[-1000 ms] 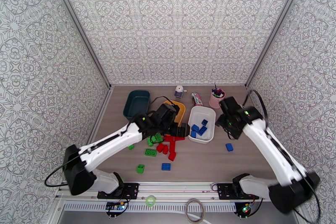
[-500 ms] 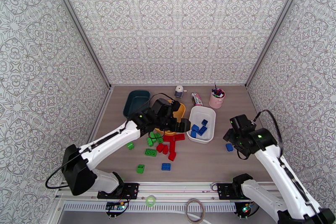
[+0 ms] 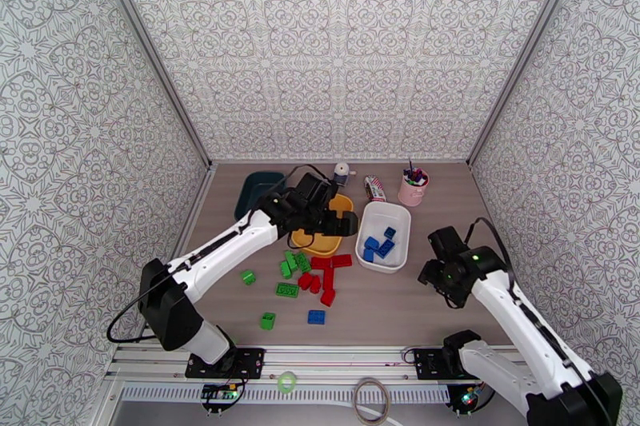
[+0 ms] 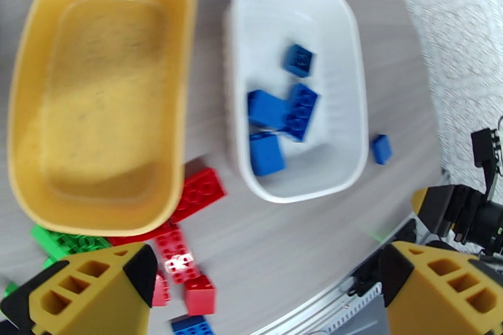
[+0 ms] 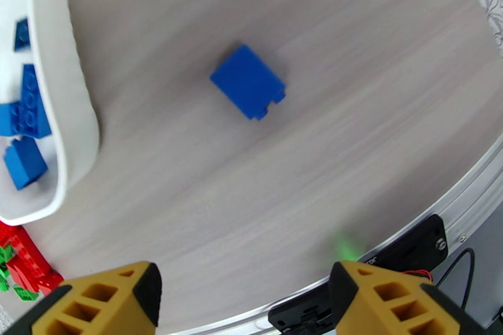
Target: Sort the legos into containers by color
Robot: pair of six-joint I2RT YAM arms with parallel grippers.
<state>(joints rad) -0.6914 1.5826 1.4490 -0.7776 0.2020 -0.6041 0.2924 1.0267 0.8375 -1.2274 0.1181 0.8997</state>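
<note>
Striped packet [image 3: 374,188] beside the pink cup [image 3: 413,189], far side: print too small for us to read.

Left hand [image 4: 264,280]: we log it spread wide and gripping nothing. It hangs over the gap between the yellow tray [image 4: 94,78] and the white tray [image 4: 359,110].

Right hand [image 5: 245,292]: spread wide and gripping nothing, above a lone blue brick [image 5: 248,82] on the bench [image 5: 327,16], right of the white tray.

White tray: we count four blue bricks [image 4: 302,113] inside.

Red bricks [image 3: 324,272] and green bricks [image 3: 286,289]: loose, just near of the yellow tray.

Teal tray [image 3: 254,189]: far left.
</note>
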